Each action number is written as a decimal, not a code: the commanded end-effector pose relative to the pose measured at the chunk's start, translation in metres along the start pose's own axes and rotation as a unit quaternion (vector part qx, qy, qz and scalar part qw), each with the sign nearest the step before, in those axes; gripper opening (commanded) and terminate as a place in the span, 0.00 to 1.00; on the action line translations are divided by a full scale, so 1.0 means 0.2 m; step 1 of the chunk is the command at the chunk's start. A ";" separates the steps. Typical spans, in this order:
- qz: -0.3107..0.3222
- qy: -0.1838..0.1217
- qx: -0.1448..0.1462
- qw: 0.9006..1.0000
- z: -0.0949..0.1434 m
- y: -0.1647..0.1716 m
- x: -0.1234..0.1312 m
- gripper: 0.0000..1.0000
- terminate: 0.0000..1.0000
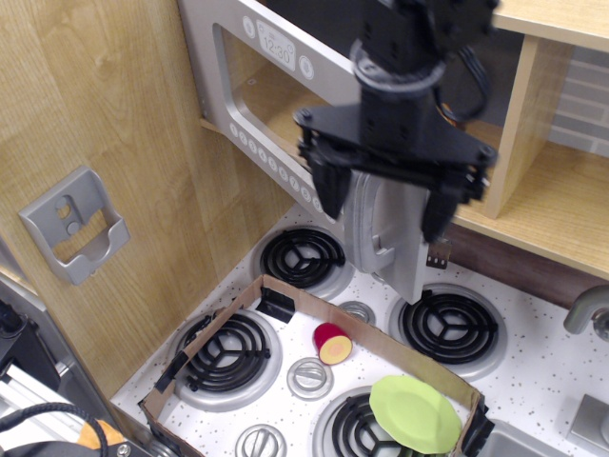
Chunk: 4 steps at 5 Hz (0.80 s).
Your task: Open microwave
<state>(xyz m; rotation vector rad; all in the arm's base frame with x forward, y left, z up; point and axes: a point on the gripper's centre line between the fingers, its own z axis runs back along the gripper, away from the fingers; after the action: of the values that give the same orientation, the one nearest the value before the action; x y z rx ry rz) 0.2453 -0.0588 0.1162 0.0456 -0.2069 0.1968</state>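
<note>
The silver-grey microwave hangs above the stove with its clock display and a row of small white buttons. Its door stands swung well out from the cabinet, hinged at the left. The chunky grey handle at the door's free edge points toward me. My black gripper hangs over the handle. One finger is left of it and the other finger is right of it. The jaws are spread wider than the handle, so the gripper is open.
Below is a white stove top with black coil burners. A low cardboard box on it holds a red-and-yellow toy fruit and a green plate. A grey wall holder is at left, a wooden shelf at right.
</note>
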 end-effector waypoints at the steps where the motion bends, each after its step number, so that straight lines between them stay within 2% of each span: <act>1: 0.019 0.020 -0.053 0.998 0.04 -0.22 -0.02 1.00 0.00; 2: -0.029 0.005 -0.076 0.997 0.04 -0.37 0.02 1.00 0.00; 3: -0.131 -0.034 -0.125 0.983 0.04 -0.49 0.09 1.00 0.00; 4: -0.220 -0.057 -0.129 0.965 0.04 -0.54 0.19 1.00 0.00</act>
<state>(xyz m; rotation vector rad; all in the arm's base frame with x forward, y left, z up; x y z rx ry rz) 0.3033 -0.1530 0.1068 -0.1462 -0.2802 -0.2903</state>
